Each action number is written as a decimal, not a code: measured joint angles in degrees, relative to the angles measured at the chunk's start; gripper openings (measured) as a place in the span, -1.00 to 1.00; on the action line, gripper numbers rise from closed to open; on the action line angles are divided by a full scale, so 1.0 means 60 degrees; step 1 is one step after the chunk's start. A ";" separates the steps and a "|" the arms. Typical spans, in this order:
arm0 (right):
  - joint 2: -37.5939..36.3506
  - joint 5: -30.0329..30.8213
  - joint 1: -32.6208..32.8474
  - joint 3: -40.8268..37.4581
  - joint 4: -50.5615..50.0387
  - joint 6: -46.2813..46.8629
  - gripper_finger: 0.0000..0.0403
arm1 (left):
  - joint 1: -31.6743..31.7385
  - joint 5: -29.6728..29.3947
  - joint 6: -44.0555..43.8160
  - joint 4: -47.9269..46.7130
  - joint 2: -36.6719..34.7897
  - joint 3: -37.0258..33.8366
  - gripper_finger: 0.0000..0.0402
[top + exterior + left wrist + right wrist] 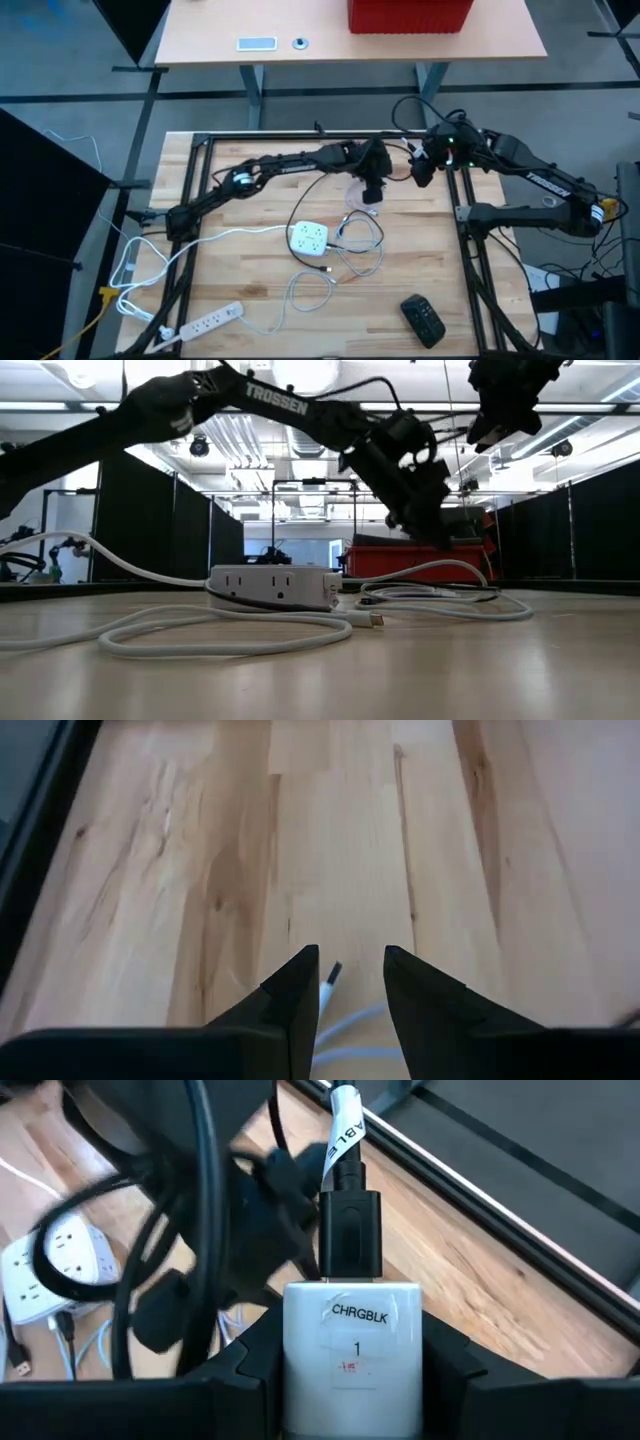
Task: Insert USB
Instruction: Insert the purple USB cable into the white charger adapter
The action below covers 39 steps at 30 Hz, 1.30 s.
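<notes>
A cube-shaped outlet block point(308, 238) sits near the middle of the counter point(250, 200). A loose loop of cable point(362, 240) lies just beside it, toward the right edge, with one plug end point(375, 620) resting on the counter surface. A power strip point(205, 320) lies near the front left corner, its cord running along the left side toward the outlet block. A remote control point(423, 320) lies near the front right corner, well apart from the rest. The left claw point(372, 194) hangs over the counter behind the cable loop. The right claw point(424, 166) is raised near the back right edge, holding a charger block point(357, 1348) between its fingers.
</notes>
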 joint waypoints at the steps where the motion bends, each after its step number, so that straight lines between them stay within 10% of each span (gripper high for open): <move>1: 0.0007 0.0000 -0.0003 -0.0025 -0.0016 0.0000 -0.39 | -0.0004 -0.0004 0.0067 0.0025 0.0072 -0.0043 -0.49; 24: 0.0461 -0.0048 -0.0004 -0.0176 -0.0028 0.0257 -0.39 | 0.0073 -0.0621 0.2282 0.0411 0.1017 -0.0065 -0.52; 31: 0.0388 -0.0047 -0.0004 -0.0176 -0.0020 0.0563 -0.39 | 0.0036 0.0129 0.2165 -0.0249 0.0995 -0.0054 -0.93; 39: 0.0111 -0.0041 -0.0001 -0.0174 -0.0095 0.0564 -0.39 | -0.0038 0.0158 0.1159 -0.0855 0.0673 -0.0093 -0.98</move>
